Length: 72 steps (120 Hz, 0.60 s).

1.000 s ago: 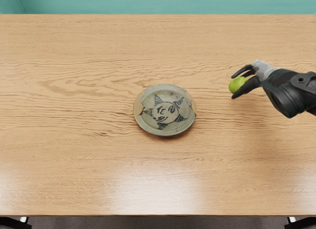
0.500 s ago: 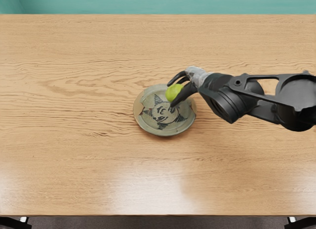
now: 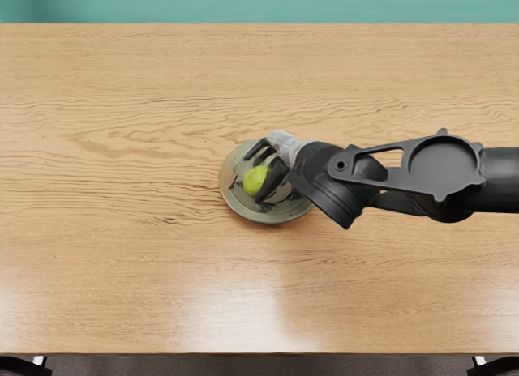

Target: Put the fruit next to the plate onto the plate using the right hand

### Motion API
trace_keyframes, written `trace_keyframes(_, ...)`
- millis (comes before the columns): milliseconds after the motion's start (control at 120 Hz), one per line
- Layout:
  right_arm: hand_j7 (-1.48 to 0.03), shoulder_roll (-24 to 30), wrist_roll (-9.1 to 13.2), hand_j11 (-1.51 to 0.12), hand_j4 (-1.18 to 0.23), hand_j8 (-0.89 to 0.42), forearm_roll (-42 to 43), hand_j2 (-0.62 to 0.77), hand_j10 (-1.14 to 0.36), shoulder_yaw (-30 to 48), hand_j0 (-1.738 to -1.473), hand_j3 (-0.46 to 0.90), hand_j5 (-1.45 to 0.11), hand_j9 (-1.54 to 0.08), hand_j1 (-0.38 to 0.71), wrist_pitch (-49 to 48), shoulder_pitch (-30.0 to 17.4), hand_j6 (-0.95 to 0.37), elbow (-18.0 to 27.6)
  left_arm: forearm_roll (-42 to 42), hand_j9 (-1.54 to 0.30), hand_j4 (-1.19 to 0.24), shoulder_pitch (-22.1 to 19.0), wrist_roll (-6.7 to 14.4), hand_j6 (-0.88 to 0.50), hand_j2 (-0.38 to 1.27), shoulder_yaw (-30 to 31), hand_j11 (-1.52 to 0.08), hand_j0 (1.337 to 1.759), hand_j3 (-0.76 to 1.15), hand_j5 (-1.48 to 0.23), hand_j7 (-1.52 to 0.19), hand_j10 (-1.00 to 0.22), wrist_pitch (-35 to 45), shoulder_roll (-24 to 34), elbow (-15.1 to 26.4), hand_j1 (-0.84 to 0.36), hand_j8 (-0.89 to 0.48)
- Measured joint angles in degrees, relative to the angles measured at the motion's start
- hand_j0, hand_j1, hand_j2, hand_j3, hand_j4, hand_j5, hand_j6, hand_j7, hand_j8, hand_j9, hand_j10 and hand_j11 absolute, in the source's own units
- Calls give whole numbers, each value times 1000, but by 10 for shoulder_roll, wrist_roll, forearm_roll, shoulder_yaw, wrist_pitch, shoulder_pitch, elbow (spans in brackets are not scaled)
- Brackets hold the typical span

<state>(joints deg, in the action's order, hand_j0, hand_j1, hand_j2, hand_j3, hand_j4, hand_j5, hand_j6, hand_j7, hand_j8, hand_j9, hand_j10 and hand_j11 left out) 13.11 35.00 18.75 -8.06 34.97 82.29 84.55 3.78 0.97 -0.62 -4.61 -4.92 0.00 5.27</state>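
A small green fruit (image 3: 256, 180) is held in my right hand (image 3: 261, 172), whose dark fingers curl around it. The hand and fruit are over the middle of the grey-green patterned plate (image 3: 233, 199), low above its surface; whether the fruit touches the plate I cannot tell. The right arm comes in from the right edge and covers the plate's right half. The left arm is out of view.
The wooden table (image 3: 122, 108) stretches wide on all sides of the plate. A teal wall runs along the far edge. The bulky right forearm (image 3: 422, 177) lies across the table's right side.
The right hand carried the fruit leftward from the table's right side to above the plate's rim, then on over the plate's centre and lower.
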Motion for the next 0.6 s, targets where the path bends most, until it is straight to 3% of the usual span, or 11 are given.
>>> trace_keyframes(192, -382, 1, 0, -387, -290, -260, -1, 5, -235, 0, -1658, 0, -387, -385, -32, 1, 7, -258, 0, 0, -311, -240, 0, 0, -240, 48, 0, -311, 1658, 0, -311, -311, -239, 0, 0, 0, 62, -240)
trace_keyframes(400, -257, 14, 0, -259, -197, -186, -1, -16, -177, 11, -1658, 0, -259, -259, -124, 0, 19, -186, 2, 0, -311, -240, 0, 0, -240, 48, 0, -311, 1658, 0, -311, -311, -239, 0, 0, 0, 62, -240)
trace_keyframes(517, -211, 60, 0, -213, -162, -156, -1, -19, -151, 64, -1658, 0, -212, -212, -162, 0, 11, -156, 14, 0, -311, -240, 0, 0, -240, 48, 0, -311, 1658, 0, -311, -311, -239, 0, 0, 0, 62, -240)
trace_keyframes(600, -192, 99, 0, -193, -147, -144, -1, -20, -140, 135, -1658, 0, -193, -192, -177, -21, -29, -144, 19, 0, -311, -240, 0, 0, -240, 48, 0, -311, 1658, 0, -311, -311, -239, 0, 0, 0, 62, -240)
